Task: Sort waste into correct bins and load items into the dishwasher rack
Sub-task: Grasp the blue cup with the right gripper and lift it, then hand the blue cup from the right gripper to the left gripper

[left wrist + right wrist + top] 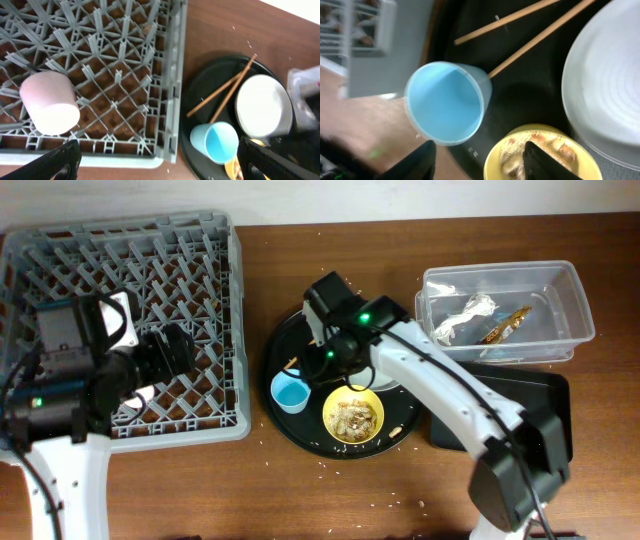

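Overhead, right arm (440, 380) over plate (262, 106), blue cup (290, 392) beside yellow bowl (353, 416)

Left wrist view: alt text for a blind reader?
A pink cup lies in the grey dishwasher rack, left. Right, a round black tray holds a blue cup, chopsticks and a pale plate; the open left end effector is empty.

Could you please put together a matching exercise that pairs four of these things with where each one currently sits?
Things:
1. pink cup
2. light-blue cup
3. crumpled white-silver wrapper
4. tan food scraps

Places:
A. in the clear tub
B. in the yellow bowl
C. in the dishwasher rack
D. on the round black tray

Pairs: 1-C, 2-D, 3-A, 4-B
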Robot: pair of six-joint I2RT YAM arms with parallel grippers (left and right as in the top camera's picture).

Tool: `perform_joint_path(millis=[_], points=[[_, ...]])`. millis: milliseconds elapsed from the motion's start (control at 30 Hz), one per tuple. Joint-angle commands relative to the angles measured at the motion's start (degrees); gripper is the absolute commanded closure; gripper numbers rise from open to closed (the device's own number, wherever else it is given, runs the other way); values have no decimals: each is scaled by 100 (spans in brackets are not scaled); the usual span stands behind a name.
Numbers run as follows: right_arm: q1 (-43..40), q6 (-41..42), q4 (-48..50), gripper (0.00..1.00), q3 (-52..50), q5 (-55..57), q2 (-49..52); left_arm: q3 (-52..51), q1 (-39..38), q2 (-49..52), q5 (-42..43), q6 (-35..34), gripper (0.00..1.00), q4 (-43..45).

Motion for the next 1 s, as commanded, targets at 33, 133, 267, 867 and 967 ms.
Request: perform_joint_path(millis=[33, 133, 267, 867, 967], points=[[116, 133, 321, 48, -31, 33, 758, 72, -7, -52, 1497, 361, 1, -48], [118, 133, 452, 67, -35, -15, 1091, 72, -7, 111, 3038, 721, 1, -37], [-199, -208, 63, 96, 238, -380, 614, 72, -7, 157, 3899, 743, 1, 72], [-1497, -4205, -1207, 96, 988, -5827, -1740, 72, -1453, 168, 7276, 739, 5, 1082], [-1497, -4205, -1189, 96, 988, -5827, -1740, 72, -2114, 168, 6970, 739, 27, 1134]])
